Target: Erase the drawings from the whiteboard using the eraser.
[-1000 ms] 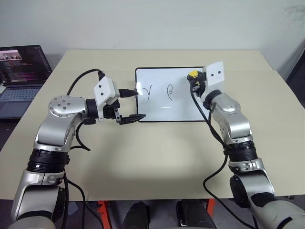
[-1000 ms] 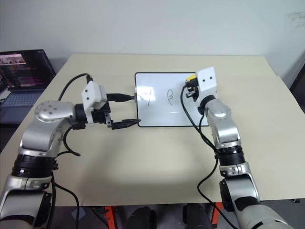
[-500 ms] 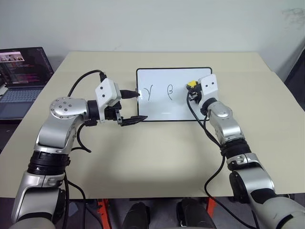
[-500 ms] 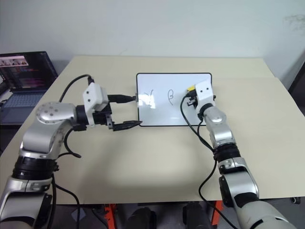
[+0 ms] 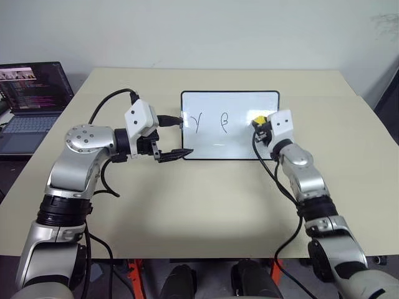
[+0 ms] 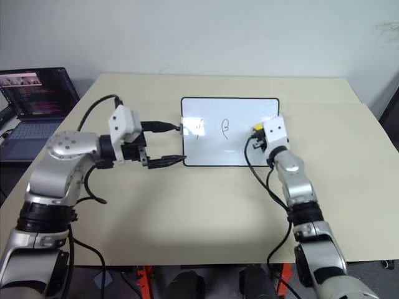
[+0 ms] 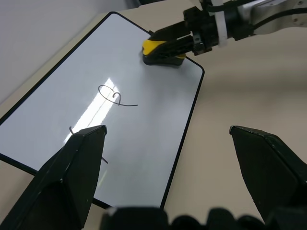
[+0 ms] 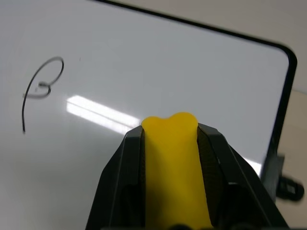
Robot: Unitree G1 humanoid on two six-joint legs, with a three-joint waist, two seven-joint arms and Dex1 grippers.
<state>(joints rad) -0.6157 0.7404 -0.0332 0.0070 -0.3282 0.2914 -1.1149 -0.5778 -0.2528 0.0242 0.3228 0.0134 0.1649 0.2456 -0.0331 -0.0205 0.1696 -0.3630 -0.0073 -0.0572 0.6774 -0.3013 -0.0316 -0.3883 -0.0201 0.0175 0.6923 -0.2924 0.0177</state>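
A yellow eraser (image 5: pixel 258 120), pinched between the two black fingers (image 8: pixel 120 177) of the right gripper (image 5: pixel 261 124), sits at the right-hand part of the whiteboard (image 5: pixel 212 147), near its right edge; from the left wrist view its dark underside appears to rest on the glossy white face. The fingers are closed tight on the block, one on each long side, with the yellow end poking out past the fingertips. Two drawings (image 5: pixel 224 121) show on the board to the left of the eraser: a looped squiggle near the middle and a forked mark closer to the left edge. The eraser stands apart from both marks. The black-framed board lies flat at the middle of the beige surface (image 5: pixel 206 199), its long sides running across the robot's view. At the board's left edge the left gripper (image 5: pixel 177 137) is spread wide, its fingers well apart and holding nothing, one finger reaching the frame near the upper left side and the other near the lower left corner. Away to the left, off the surface, an open laptop (image 5: pixel 31 103) shows a lit screen.
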